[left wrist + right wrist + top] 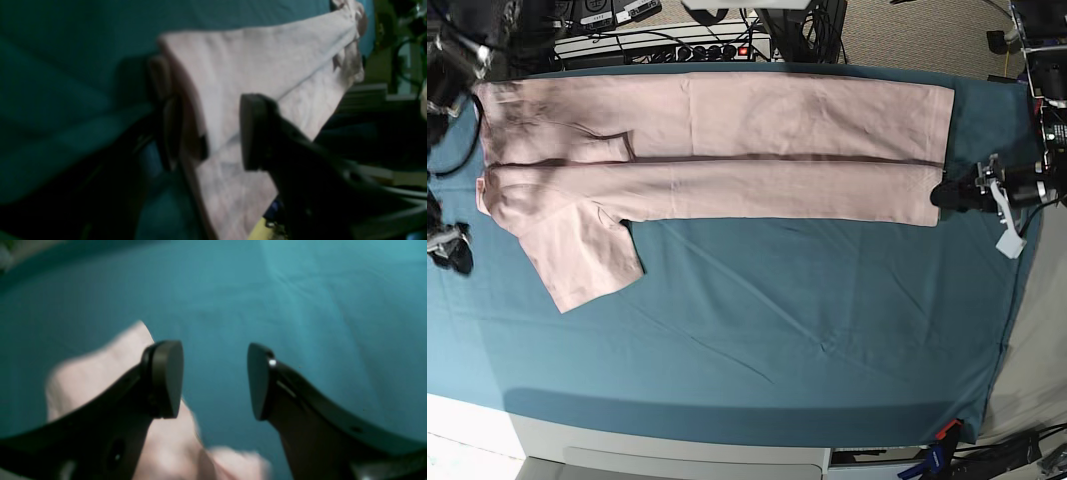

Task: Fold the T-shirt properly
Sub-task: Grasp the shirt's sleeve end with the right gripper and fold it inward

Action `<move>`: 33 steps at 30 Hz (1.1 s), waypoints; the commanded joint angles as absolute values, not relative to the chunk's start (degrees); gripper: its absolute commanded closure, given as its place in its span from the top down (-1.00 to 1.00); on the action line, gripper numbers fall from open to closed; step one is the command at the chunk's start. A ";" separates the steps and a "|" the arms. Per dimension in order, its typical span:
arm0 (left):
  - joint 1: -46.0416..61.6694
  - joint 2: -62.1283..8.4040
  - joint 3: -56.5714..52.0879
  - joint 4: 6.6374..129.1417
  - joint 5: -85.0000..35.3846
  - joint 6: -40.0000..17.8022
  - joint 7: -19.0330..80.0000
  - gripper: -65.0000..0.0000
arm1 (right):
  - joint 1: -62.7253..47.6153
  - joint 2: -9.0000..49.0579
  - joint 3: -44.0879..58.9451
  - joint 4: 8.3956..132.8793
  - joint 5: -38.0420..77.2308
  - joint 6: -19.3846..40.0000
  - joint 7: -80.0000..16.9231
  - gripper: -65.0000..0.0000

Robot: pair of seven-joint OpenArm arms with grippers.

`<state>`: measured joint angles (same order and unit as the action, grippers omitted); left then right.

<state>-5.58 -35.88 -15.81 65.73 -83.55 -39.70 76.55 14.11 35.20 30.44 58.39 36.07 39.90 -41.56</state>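
The pale pink T-shirt (777, 150) lies flat along the back of the table, folded lengthwise, plain side up, with one sleeve (577, 260) sticking out at the front left. My left gripper (949, 193) is at the shirt's right end. In the left wrist view this gripper (223, 140) has its jaws apart, with a fold of the shirt (267, 66) between them. My right gripper (215, 380) is open and empty above the teal cloth, and a piece of pink fabric (100, 366) lies under its left finger. It shows dimly in the base view (452, 255), left of the sleeve.
The teal table cloth (807, 320) covers the table. A power strip and cables (677, 45) run behind the back edge. The table's white front edge (677, 450) is near the camera. Clamps (937, 440) sit at the front right corner.
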 commanded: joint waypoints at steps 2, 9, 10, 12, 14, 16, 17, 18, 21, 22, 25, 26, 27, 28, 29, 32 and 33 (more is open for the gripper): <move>-6.50 -37.30 -16.32 69.06 -85.00 -40.00 77.21 -0.09 | 18.41 34.28 28.58 53.67 36.38 40.00 -40.01 -0.03; -6.50 -37.30 -16.32 76.40 -85.00 -40.00 79.64 -0.09 | 26.09 29.50 24.69 38.79 29.67 40.00 -33.15 -0.03; -6.50 -37.30 -16.32 76.51 -85.00 -40.00 79.61 -0.09 | 26.65 29.06 24.69 37.78 28.86 40.00 -32.97 -0.03; -6.48 -37.28 -16.32 76.51 -85.00 -40.00 79.59 -0.09 | 27.16 28.27 24.69 36.51 28.62 40.00 -33.10 -0.03; -6.48 -37.28 -16.32 76.51 -85.00 -40.00 79.57 -0.09 | 27.09 27.44 24.69 36.29 28.67 40.00 -33.74 -0.03; -6.48 -37.28 -16.32 76.51 -85.00 -40.00 79.57 -0.09 | 26.76 26.81 24.69 36.32 29.17 40.00 -34.11 -0.13; -6.48 -37.28 -16.32 76.51 -85.00 -40.00 79.57 -0.09 | 26.65 26.57 24.69 36.32 30.02 40.00 -34.06 -0.26; -6.46 -37.28 -16.32 76.51 -85.00 -40.00 79.57 -0.10 | 26.46 26.44 24.69 36.32 30.76 40.00 -34.04 -0.39; -6.46 -37.30 -16.32 76.51 -85.00 -40.00 79.59 -0.10 | 26.50 26.41 24.69 36.32 31.29 40.00 -34.06 -0.83; -6.46 -37.28 -16.32 76.51 -85.00 -40.00 79.59 -0.10 | 26.50 26.57 24.69 36.32 31.29 40.00 -34.11 -0.99; -6.35 -37.30 -16.32 76.51 -85.00 -40.00 79.59 -0.10 | 26.50 27.33 24.71 36.42 34.06 40.00 -36.29 -1.00; -6.33 -37.28 -16.32 76.51 -85.00 -40.00 79.59 -0.10 | 26.46 27.59 24.75 36.93 37.08 40.00 -38.81 -1.00; -6.24 -37.30 -16.32 76.51 -85.00 -40.00 79.64 -0.10 | 26.28 27.79 24.91 37.95 40.62 40.00 -42.00 -1.00; -6.17 -37.28 -16.32 76.51 -85.00 -40.00 79.64 -0.10 | 25.78 27.90 24.91 39.57 44.38 40.00 -45.50 -1.00; -6.11 -37.28 -16.32 76.51 -85.00 -40.00 79.66 -0.10 | 25.12 27.92 24.91 41.91 48.03 40.00 -49.08 -1.00; -5.82 -37.28 -16.32 76.51 -85.00 -40.00 79.61 -0.10 | 21.19 27.75 24.84 52.86 56.10 40.00 -58.00 -1.00; -5.78 -37.15 -16.32 76.51 -85.00 -40.00 79.61 -0.10 | 19.38 27.57 24.82 57.43 57.36 40.00 -60.01 -1.00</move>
<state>-4.84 -35.90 -15.84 75.77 -83.59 -39.75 79.96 18.13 26.33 24.58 56.90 55.99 39.22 -61.01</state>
